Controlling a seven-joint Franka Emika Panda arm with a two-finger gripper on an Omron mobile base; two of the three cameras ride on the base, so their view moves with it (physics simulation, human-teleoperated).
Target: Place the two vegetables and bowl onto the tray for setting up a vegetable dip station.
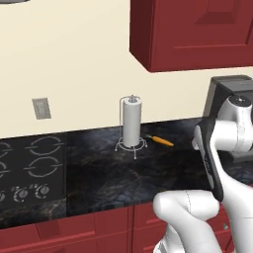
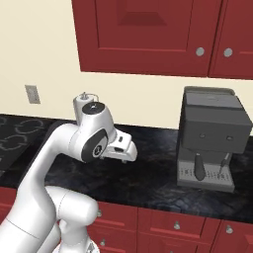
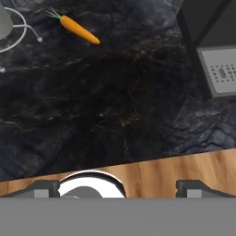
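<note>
Desk layout along the back wall

On your desk (image 1: 123, 173), 1 carrot (image 1: 162, 141) lies just right of the paper-towel stand (image 1: 132, 126), near the wall; the stove (image 1: 29, 165) sits at the left end, the coffee machine (image 2: 210, 138) well to the right, cabinets (image 2: 148, 34) overhead.

A broad stretch of bare dark counter (image 1: 123, 178) lies open in front of the paper towel holder (image 1: 132, 126), between the stovetop (image 1: 29, 168) on its left and the coffee machine (image 2: 210, 138) far to its right. The holder stands upright near the back wall, its wire feet spreading onto the counter. The carrot (image 1: 162, 141) lies just right of those feet, apart from them, with free surface on its near and right sides. Red cabinets (image 1: 197, 29) hang above, right of the holder.
</note>
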